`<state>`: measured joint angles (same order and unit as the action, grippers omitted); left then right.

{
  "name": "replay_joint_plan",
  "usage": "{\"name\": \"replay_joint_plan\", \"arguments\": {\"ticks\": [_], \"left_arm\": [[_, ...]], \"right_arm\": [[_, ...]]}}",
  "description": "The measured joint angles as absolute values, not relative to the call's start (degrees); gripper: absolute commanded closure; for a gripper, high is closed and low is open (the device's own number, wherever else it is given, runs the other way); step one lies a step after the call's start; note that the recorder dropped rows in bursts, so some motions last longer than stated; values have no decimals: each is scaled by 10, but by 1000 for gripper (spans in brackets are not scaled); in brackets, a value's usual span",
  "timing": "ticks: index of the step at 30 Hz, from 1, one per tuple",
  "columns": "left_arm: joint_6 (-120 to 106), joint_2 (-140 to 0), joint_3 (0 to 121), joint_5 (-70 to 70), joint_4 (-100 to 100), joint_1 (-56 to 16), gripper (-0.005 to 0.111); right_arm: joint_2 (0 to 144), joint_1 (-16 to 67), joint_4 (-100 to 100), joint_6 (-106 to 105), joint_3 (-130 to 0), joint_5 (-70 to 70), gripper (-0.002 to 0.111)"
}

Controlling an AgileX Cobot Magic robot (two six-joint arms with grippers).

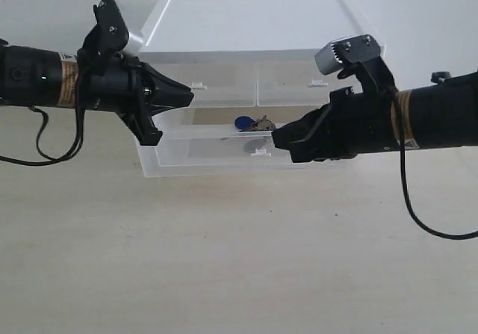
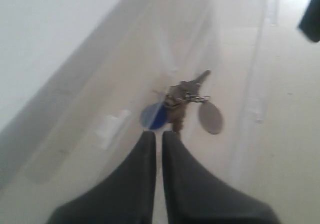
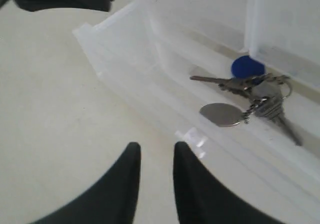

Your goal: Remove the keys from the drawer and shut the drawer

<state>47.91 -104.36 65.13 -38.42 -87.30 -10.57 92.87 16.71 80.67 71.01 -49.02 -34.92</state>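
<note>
Grey metal keys (image 3: pixel 255 91), blue-headed, lie in clear plastic drawer (image 3: pixel 140 83): likely light, slippery; pinch at ring. Left gripper (image 2: pixel 158 135) nearly closed, right gripper (image 3: pixel 156 146) slightly parted, both empty.

The right arm (image 1: pixel 418 117) hides the drawer's (image 1: pixel 194 158) right end and the edge of the keys (image 1: pixel 246 123), which are too small in the exterior view to count. It and the left arm (image 1: pixel 37 76) run off the frame. The left wrist view is blurred throughout.
</note>
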Motion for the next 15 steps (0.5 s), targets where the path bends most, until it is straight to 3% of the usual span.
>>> {"name": "replay_joint_plan", "arguments": {"ticks": [2,7,15], "left_arm": [[412,-1064,651,-373,-785,-106,102],[290,-1091,651,-378,-626,-106,102],[276,-1132,682,-406,-596,-111,102]], "right_arm": [[909,167,810,706,-490,-305,54],[893,185,930,789,-512,-168,55],[892,206,992,821,-563,-183,55]]}}
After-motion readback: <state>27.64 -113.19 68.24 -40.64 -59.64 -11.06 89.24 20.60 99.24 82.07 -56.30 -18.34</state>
